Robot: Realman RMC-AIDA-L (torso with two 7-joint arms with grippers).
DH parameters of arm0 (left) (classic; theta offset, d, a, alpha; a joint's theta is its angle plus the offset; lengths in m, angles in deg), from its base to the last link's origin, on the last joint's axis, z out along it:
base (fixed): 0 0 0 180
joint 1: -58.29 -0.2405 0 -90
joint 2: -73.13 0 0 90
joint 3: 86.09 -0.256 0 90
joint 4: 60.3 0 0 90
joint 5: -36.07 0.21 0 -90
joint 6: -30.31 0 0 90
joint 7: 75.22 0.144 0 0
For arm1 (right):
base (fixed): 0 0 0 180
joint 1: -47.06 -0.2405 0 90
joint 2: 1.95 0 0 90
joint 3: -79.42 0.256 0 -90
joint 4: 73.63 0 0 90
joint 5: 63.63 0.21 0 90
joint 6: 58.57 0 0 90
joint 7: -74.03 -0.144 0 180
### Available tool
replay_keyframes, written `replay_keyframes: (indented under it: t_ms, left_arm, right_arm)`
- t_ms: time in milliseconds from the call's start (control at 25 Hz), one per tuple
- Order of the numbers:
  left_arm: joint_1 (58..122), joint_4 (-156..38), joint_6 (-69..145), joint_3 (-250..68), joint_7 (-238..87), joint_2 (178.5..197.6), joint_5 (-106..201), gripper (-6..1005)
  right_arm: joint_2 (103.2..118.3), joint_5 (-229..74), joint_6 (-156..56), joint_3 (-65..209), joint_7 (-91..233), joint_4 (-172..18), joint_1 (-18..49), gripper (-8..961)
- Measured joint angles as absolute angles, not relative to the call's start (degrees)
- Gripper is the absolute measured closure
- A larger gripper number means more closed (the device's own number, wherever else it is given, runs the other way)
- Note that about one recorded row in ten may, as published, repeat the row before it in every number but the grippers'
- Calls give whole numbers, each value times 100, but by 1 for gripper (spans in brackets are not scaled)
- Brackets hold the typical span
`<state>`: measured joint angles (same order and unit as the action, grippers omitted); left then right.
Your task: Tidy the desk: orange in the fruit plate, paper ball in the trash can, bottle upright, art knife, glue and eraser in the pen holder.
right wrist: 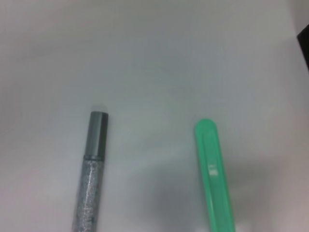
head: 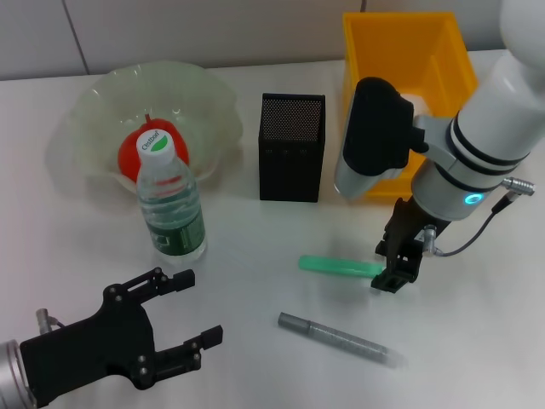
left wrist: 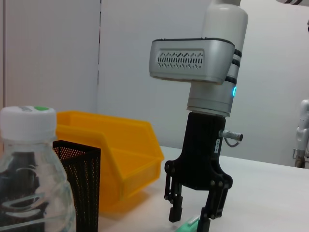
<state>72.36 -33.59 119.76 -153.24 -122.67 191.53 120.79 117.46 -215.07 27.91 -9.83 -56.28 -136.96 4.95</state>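
The red fruit lies in the pale-green fruit plate (head: 85, 111). The bottle (head: 170, 204) stands upright in front of it, and shows close up in the left wrist view (left wrist: 29, 183). The black mesh pen holder (head: 291, 149) stands mid-table, beside the yellow trash can (head: 400, 51). My right gripper (head: 393, 271) is open, its fingers either side of the near end of the green art knife (head: 339, 266), which lies flat. The silver glitter glue stick (head: 341, 338) lies in front of the knife. My left gripper (head: 197, 307) is open and empty at the front left. The paper ball and eraser are out of view.
The right wrist view shows the art knife (right wrist: 215, 179) and glue stick (right wrist: 91, 179) lying roughly side by side on the white table. The left wrist view shows the right gripper (left wrist: 189, 217) over the knife, with the trash can (left wrist: 120, 159) and pen holder (left wrist: 79, 183) behind.
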Motion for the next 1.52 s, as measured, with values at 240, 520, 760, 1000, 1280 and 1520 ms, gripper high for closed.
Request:
replay_keyframes:
  t_ms: [240,520,760,1000,1280,1520]
  left_arm:
    - [7244,-3359,11971,-15354,-12267,19160,12079,224]
    - [7245,-3359,11977,-15359,-12267,19161,12079,225]
    - [7254,-3359,11971,-15368,-12265,19161,12079,225]
    - [7253,-3359,11975,-15368,-12263,19160,12079,225]
    - [7253,-3359,11997,-15367,-12259,19160,12079,226]
    - [7253,-3358,12004,-15368,-12258,19157,12079,226]
  right_arm:
    - [11758,-21505,2712,-1129,-5638,-13622,496,490]
    - [11758,-21526,2690,-1129,-5709,-13613,494,512]
    - [11758,-21531,2684,-1143,-5710,-13586,484,523]
    - [11752,-21524,2633,-1143,-5710,-13269,341,590]
    - [11760,-21495,2706,-1127,-5691,-13531,421,779]
    - [11737,-21510,3024,-985,-5707,-14167,588,778]
